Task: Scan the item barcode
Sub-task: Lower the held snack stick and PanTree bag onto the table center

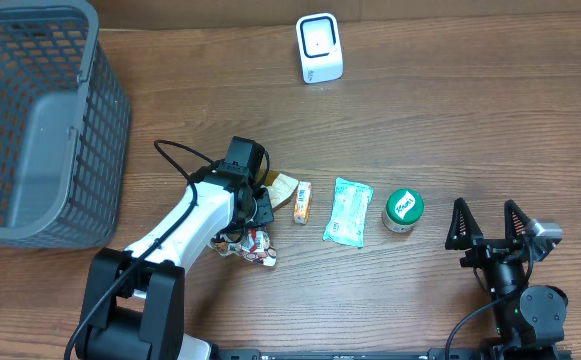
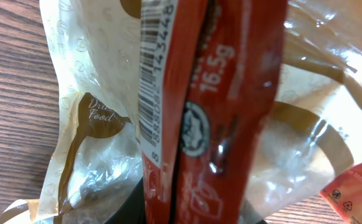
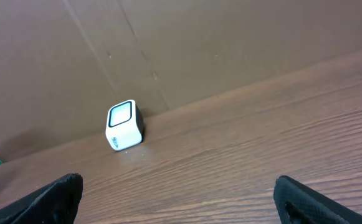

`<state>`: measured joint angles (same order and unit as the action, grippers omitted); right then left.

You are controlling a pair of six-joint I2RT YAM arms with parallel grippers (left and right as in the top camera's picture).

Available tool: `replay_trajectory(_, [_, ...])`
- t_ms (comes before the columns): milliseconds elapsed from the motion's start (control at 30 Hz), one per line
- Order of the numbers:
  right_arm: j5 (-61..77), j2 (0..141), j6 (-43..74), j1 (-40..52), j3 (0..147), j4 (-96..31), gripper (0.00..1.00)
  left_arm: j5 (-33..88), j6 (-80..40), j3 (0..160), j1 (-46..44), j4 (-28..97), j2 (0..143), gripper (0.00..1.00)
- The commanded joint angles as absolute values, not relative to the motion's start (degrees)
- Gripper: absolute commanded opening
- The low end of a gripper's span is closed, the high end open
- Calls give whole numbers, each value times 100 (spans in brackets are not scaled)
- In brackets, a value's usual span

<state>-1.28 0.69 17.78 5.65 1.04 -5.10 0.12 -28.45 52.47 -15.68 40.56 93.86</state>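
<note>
Close against the left wrist lens, red sachet (image 2: 212, 112) upright at frame centre, printed "16.5g", barcode (image 2: 148, 81) beginning 8 888 on its left edge, beige wrapper (image 2: 93, 112) lettered "Food" behind, left gripper (image 1: 253, 205) lower centre-left overhead, jaws hidden so grip unclear, right gripper (image 1: 488, 222) lower right, spread wide, white scanner (image 1: 319, 47) top centre.

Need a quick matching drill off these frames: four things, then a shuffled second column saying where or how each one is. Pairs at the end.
Things:
1. grey basket
2. white scanner
3. green-lidded tub
4. right pincer

Place or state:
A. open, nothing between its fingers
B. far side of the table, standing alone
C. right end of the row of items, beside the mint packet
D. left end of the table

Pairs: 1-D, 2-B, 3-C, 4-A
</note>
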Motion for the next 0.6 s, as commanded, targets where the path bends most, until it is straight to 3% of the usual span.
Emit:
replay_trajectory(0, [-95,19,1761,539,45,-471,100,-58,-2897,5153,-1601,4021,9365,17])
replay_trajectory(133, [-95,19,1761,539,45,-471,100,-58,-2897,5151,-1616,4021,9365,27])
replay_trajectory(233, [-95,19,1761,539,45,-471,100,-60,-2895,5151,-1616,4021,9365,43])
replay_trajectory(367, [-95,19,1761,539,45,-471,100,-54,-2895,5151,-1616,4023,9365,57])
replay_trajectory(567, [-95,19,1761,539,45,-471,100,47,-2829,5293,-1599,4165,9356,70])
